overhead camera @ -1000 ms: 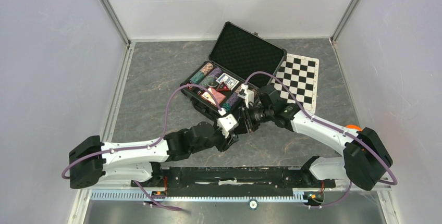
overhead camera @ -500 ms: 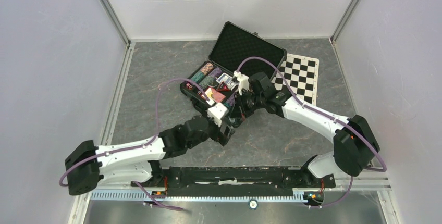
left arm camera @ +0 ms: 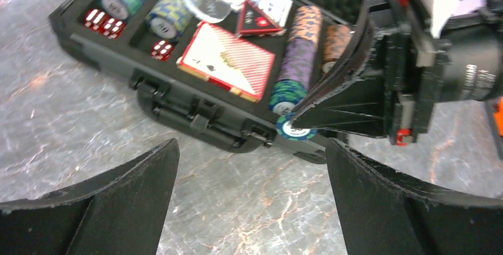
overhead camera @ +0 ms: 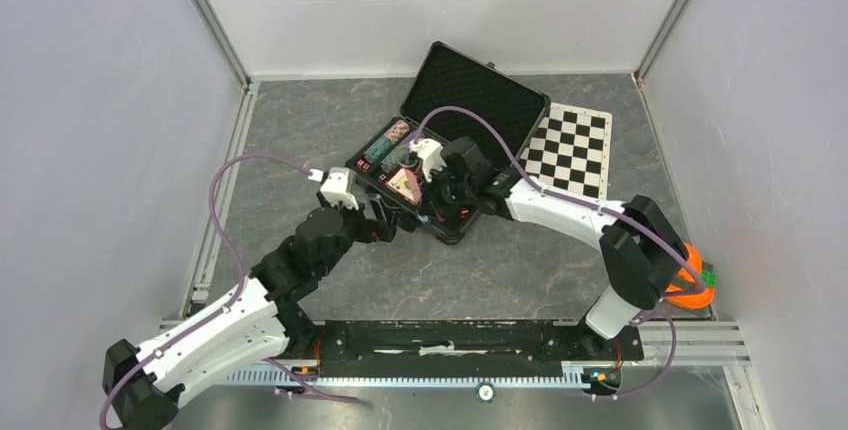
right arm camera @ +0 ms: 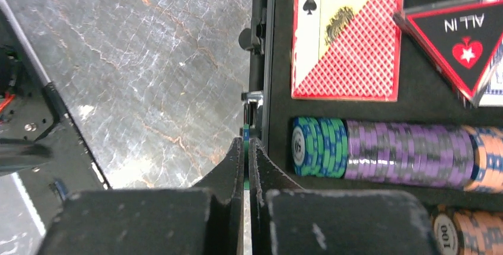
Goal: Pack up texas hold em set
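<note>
Open black case (left arm camera: 178, 104) toward the back of the grey table (overhead camera: 300, 140), mid-width, lid (overhead camera: 470, 100) raised. Inside, rows of striped chips (right arm camera: 403, 148), red deck (right arm camera: 347, 35), red dice (left arm camera: 102, 21). At the front rim, one teal chip (left arm camera: 295, 129) pinched in the closed right gripper (right arm camera: 246, 145). Just before the case, left gripper (left arm camera: 252, 148) spread wide, holding nothing. Chequered mat (overhead camera: 572, 150) beside the case, to its right.

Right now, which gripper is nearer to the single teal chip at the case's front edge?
Right. The right gripper is shut on the teal chip; the left gripper stands open, short of the case, over the table.
</note>
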Motion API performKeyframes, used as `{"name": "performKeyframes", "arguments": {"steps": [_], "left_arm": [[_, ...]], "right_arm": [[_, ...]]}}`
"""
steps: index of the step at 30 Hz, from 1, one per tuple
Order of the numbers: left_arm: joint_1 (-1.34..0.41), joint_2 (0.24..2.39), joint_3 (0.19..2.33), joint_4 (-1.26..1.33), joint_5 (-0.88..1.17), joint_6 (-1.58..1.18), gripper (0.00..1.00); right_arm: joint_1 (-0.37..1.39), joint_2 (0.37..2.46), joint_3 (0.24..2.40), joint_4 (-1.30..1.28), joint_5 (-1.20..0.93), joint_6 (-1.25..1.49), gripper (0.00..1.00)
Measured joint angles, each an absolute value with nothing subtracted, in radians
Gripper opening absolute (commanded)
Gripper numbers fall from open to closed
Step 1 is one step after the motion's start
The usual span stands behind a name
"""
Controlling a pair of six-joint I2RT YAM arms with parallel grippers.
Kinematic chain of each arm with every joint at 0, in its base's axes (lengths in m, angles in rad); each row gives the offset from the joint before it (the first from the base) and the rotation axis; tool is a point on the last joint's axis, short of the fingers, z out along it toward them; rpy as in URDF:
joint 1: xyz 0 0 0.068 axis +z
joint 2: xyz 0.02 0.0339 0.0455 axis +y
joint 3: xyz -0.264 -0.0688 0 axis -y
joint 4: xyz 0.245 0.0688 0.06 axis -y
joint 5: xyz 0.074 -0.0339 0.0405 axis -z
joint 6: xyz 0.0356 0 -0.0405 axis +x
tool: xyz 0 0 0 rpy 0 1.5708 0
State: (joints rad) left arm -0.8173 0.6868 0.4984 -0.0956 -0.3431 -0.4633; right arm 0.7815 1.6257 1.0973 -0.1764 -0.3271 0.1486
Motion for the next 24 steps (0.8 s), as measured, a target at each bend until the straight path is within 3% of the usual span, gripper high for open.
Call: {"name": "performKeyframes", "arguments": {"steps": [15,16,19,24], "left_arm": [[-0.78,0.617,0.321,-0.11,-0.422,-0.493,0.97],[-0.78,0.617,0.319,-0.107,-0.424,-0.493,0.97],[-0.78,0.616,0.319,-0.096,-0.435,-0.493,0.97],[-0.78,0.613,0.312,-0.084,-0.441,-0.493,0.98]], "right_arm": [[0.816,1.684,1.161,-0.206,-0.085,0.046,0.0],[0.821,1.684,1.161,-0.207,-0.076,0.038,0.01],[0.837,1.686,1.161,-0.212,-0.047,0.02,0.21],[0.854,1.686,1.161,-0.233,0.03,-0.02,0.3]]}}
